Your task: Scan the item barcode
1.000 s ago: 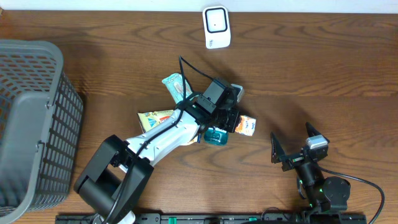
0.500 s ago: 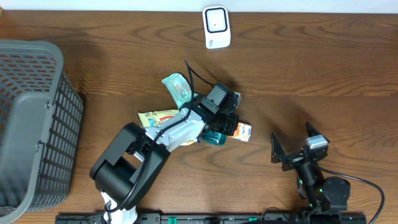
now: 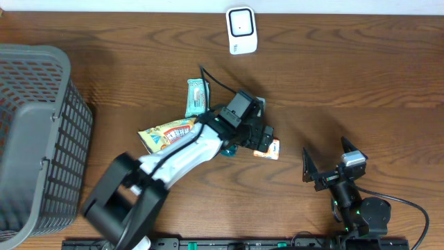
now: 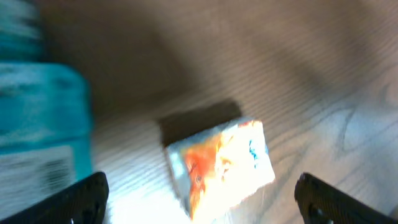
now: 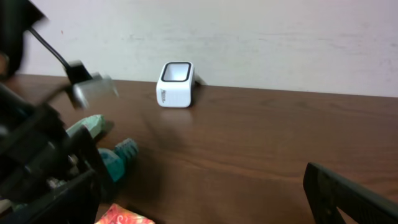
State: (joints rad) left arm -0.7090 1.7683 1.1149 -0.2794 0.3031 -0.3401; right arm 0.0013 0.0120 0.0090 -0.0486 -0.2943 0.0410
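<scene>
Update, big to small. Left arm has swung slightly. Its tool point(image 3: 260, 137) is released, jaws wide, holding nothing. Right tool point(image 3: 327, 160) is spread and empty too, parked well apart from the scanner point(image 3: 241, 30), same as a second ago.

Yellow snack packet point(image 3: 166, 133) has slid a touch farther from the scanner. Green wrapped bar point(image 3: 197, 96), the item nearest the scanner, got nudged and turned a little.

Smallest is the one that matters. The orange-and-white box point(image 3: 268, 147) was clenched in the left tool a second ago. Now it lies loose on the counter point(image 3: 361, 83), under the open jaws with neither fingertip touching it. It is still well apart from the scanner, on the robot's side of it.

My read: a drop or a regrip, not a scan. The box never got near the scanner window, so you should count the task as open.

Writing: nothing readable.
- Box print is an orange blur with a blue fleck.
- Teal bottle point(image 4: 43, 118) shows stripes low on its label, possibly a barcode. Too smeared to tell.
- Scanner carries a small dark mark below its window, illegible.
</scene>
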